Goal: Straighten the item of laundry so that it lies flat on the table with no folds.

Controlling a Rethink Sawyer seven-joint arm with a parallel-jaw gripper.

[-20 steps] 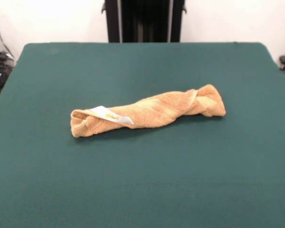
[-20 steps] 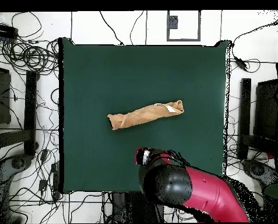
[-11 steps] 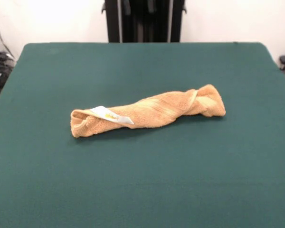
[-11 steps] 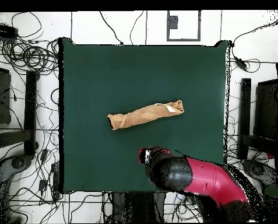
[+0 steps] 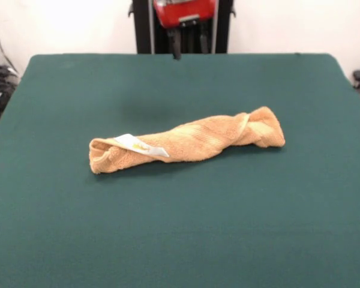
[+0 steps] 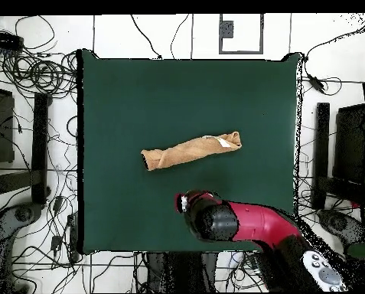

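Observation:
The item of laundry (image 5: 186, 144) is a light orange-tan towel, twisted into a long roll across the middle of the dark green table (image 5: 180, 234). A small white label (image 5: 141, 146) lies on its left end in the front view. From overhead, the item of laundry (image 6: 191, 151) runs slightly slantwise on the table (image 6: 139, 99), with the label (image 6: 229, 142) at its right end. My gripper (image 5: 189, 43) hangs above the far edge of the table, well clear of the towel. In the overhead view my gripper (image 6: 193, 204) sits below the roll, apart from it.
Cables (image 6: 32, 73) and dark stands (image 6: 40, 145) crowd the floor on both sides of the table. A small square frame (image 6: 241, 33) lies beyond its top edge in the overhead view. My red arm (image 6: 262, 226) crosses the lower right corner of the table.
My gripper has come down into the front view at the top edge. From overhead, the arm has stretched out lower and further over the table. The towel has not moved.

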